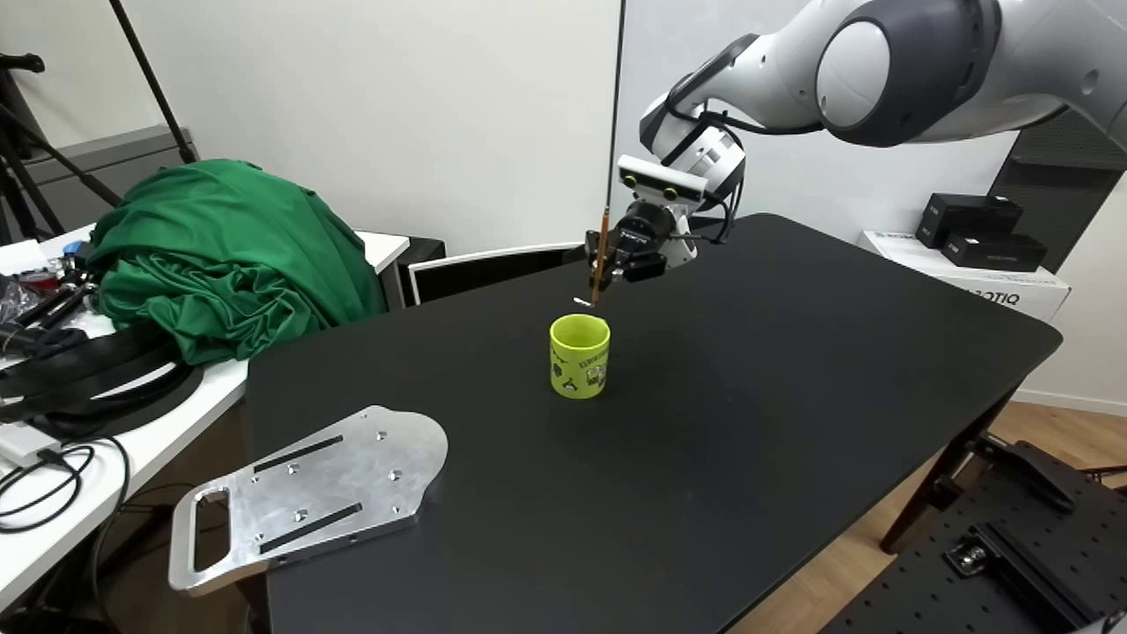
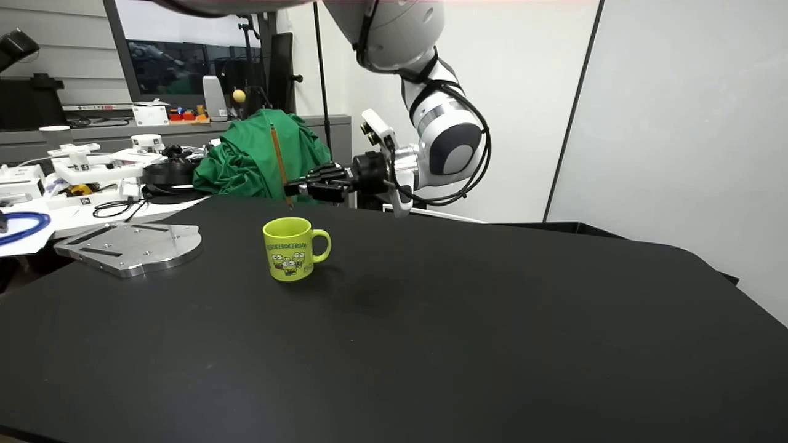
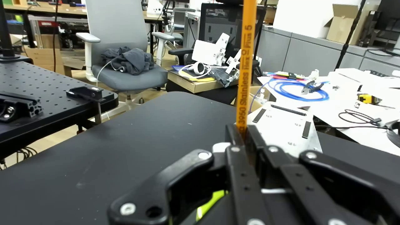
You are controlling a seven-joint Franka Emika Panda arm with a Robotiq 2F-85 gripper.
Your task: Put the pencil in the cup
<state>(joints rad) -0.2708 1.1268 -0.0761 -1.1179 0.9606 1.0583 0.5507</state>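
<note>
In an exterior view: jaws clamped on pencil (image 1: 600, 255), nr upright, its top hard to tell from wall line (image 1: 615, 106); cup (image 1: 578, 361) on desk (image 1: 748, 423), below jaws. In an exterior view: pencil tilted, low tip dim vs. desk; cup's handle (image 2: 327, 246) shows; arm (image 2: 400, 37) above jaws cut off. Wrist view: pencil top cut off above jaws, low end hidden; cup mostly hidden behind them.
</note>
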